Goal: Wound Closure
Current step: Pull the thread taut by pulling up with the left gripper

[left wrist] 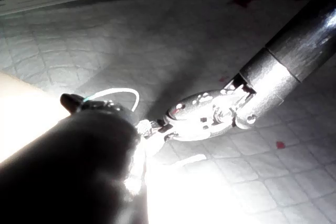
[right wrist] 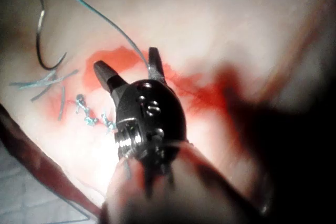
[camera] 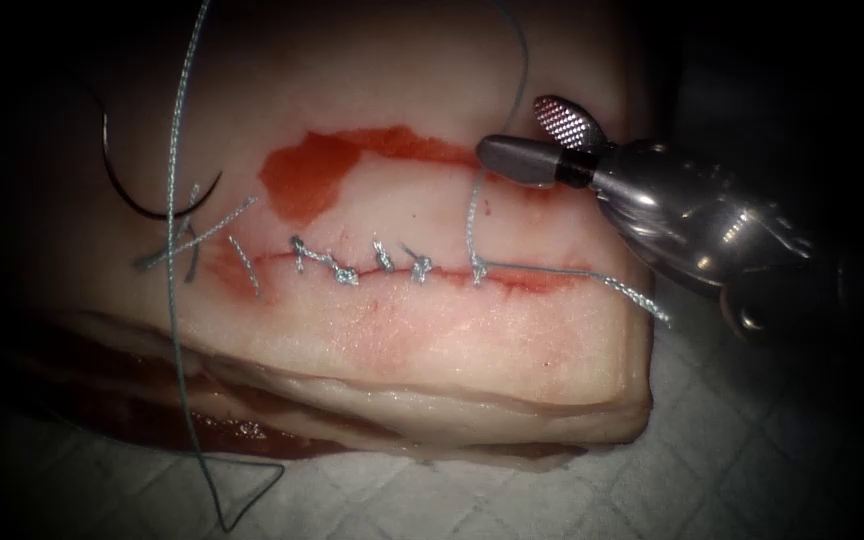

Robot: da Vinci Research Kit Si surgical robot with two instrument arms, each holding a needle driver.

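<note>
The tissue (camera: 402, 340) bears a horizontal cut (camera: 522, 280) closed by several stitches (camera: 382, 262). The curved needle (camera: 137, 195) lies free on the tissue's far left, above the cut, held by neither tool; it also appears as the needle (right wrist: 42, 45). My right tool (camera: 514, 128) hovers over the cut's right part with its jaws open. Thread (camera: 472, 205) rises from the last stitch and passes by the lower jaw. The thread (right wrist: 113, 27) reaches the open jaws of the right tool (right wrist: 126, 59). My left tool (left wrist: 210, 114) hangs over the cloth beside a thread loop (left wrist: 123, 93).
A patch of red fluid (camera: 302, 175) lies above the cut. Cut ends of thread (camera: 192, 235) cross at the cut's left end. A long strand (camera: 177, 330) runs down onto the white gridded cloth (camera: 512, 500). A frayed tail (camera: 637, 298) trails to the right.
</note>
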